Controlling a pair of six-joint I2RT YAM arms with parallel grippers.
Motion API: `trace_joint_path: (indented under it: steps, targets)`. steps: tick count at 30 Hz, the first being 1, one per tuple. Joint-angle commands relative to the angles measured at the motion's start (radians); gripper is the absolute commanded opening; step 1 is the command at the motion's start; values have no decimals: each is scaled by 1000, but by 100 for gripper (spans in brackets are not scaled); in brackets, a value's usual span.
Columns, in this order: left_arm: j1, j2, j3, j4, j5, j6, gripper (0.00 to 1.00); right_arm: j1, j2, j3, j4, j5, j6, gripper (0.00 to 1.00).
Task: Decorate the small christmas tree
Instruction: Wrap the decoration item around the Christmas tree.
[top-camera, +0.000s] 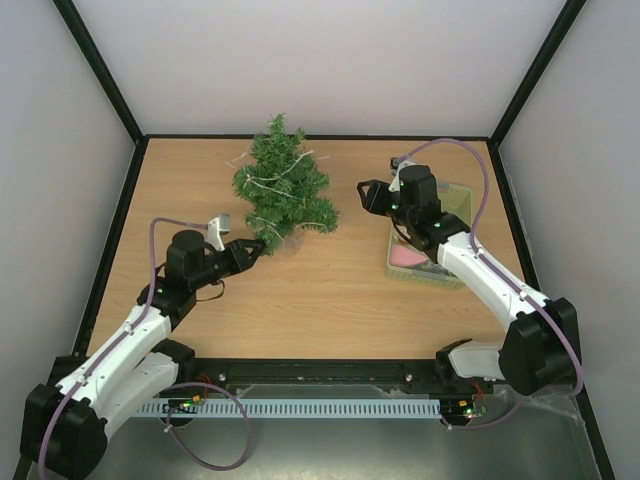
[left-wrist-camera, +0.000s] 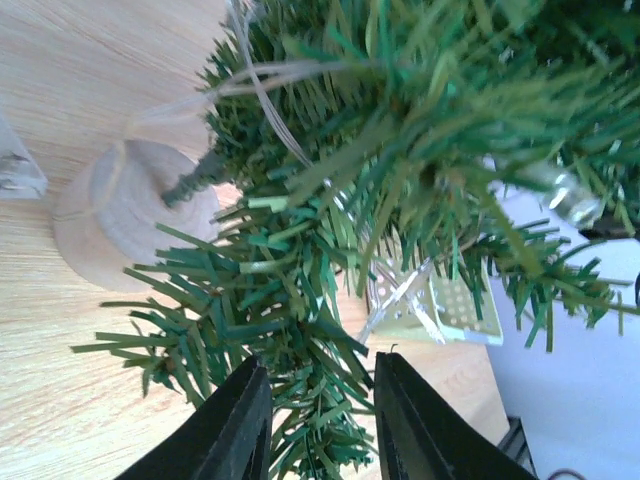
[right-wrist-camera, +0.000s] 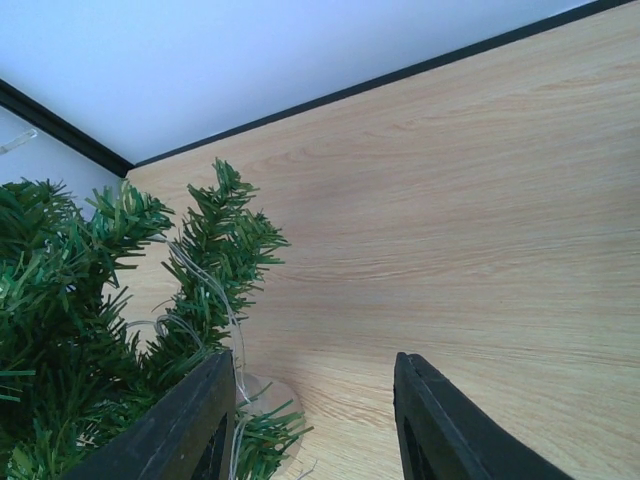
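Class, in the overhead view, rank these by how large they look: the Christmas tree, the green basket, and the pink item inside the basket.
1. Christmas tree, largest.
2. Basket, slightly smaller, though partly covered, so the gap is unsure.
3. Pink item, clearly smallest.

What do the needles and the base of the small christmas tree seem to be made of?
The small christmas tree: needles likely plastic; flat matte green strips with cut ends. Its base: probably bare wood; pale tan, matte, rounded shape.
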Motion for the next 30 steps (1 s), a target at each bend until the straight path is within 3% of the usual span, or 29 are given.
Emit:
trace_joint_path:
  steps: [1, 9, 17, 19, 21, 24, 27, 30]
  targets:
    - [-6, 32, -30, 95, 114, -8, 27, 5, -36, 22, -26, 45, -50, 42]
    - [-90, 38, -75, 187, 94, -52, 10, 5, -43, 44, -42, 81, -83, 42]
    - [-137, 60, -94, 262, 83, -103, 6, 5, -41, 54, -57, 120, -108, 42]
    - [-137, 65, -90, 257, 75, -109, 9, 5, -44, 49, -55, 119, -103, 43]
    - [-137, 69, -74, 213, 46, -106, 21, 5, -45, 45, -55, 114, -96, 43]
    - [-137, 50, -41, 85, -36, -84, 26, 5, -48, 35, -53, 113, -92, 42]
    - [-136, 2, -9, -38, -151, -112, 26, 5, -50, 24, -43, 122, -104, 42]
    - [-132, -54, 34, -159, -270, -174, 33, 4, -46, 29, -47, 140, -112, 43]
